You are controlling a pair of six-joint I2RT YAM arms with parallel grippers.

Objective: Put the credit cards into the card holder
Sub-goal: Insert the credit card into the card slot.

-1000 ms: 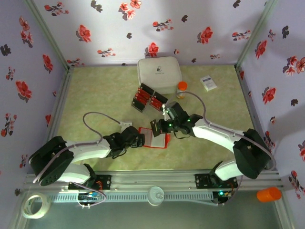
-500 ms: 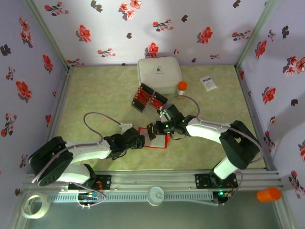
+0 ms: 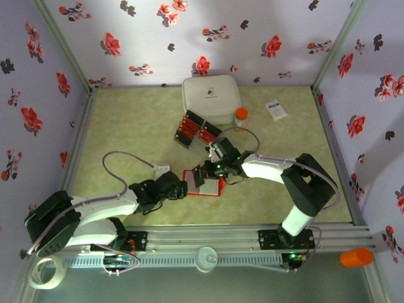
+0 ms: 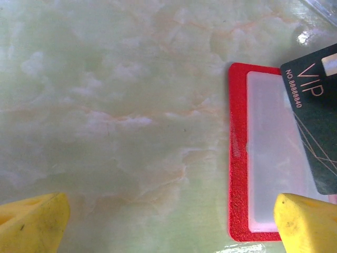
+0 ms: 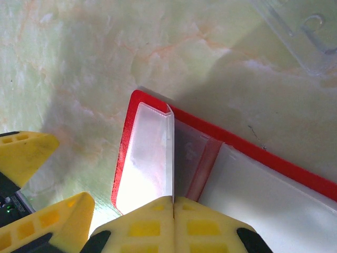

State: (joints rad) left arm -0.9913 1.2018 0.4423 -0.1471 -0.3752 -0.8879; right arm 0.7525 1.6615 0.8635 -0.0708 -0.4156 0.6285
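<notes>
On the green marbled table (image 3: 126, 126), two arms reach in from the near edge and meet near the middle. The biggest thing there is a white lidded box (image 3: 211, 98) against the back wall. Just in front of it two clear trays (image 3: 187, 129) lie side by side, each holding red and black cards (image 3: 208, 133). An orange-capped bottle (image 3: 240, 115) stands just right of the box, and a small white printed box (image 3: 276, 110) lies farther right, well apart.

Nearer the arms, the wallet (image 3: 213, 189) lies open and flat between the two grippers. Its red rim frames a pale pocket side that faces up.

The left gripper (image 3: 180, 188) sits low beside the wallet's left edge. In the left wrist view it (image 4: 168, 224) is spread wide and grips nothing. One yellow finger (image 4: 31, 224) is over bare table and the other (image 4: 305, 224) is at the wallet's (image 4: 238, 158) near corner.

The right gripper (image 3: 202, 177) comes in from the right, over the wallet. Its yellow fingers are pressed together (image 5: 172, 203) on a single card (image 5: 169, 142), seen edge-on and standing over the pale pocket of the wallet (image 5: 253, 150). From the left wrist the same card (image 4: 316, 132) looks dark, printed "VIP" with a number, and overlaps the pocket's upper right part. Whether its edge is inside the pocket cannot be told.
</notes>
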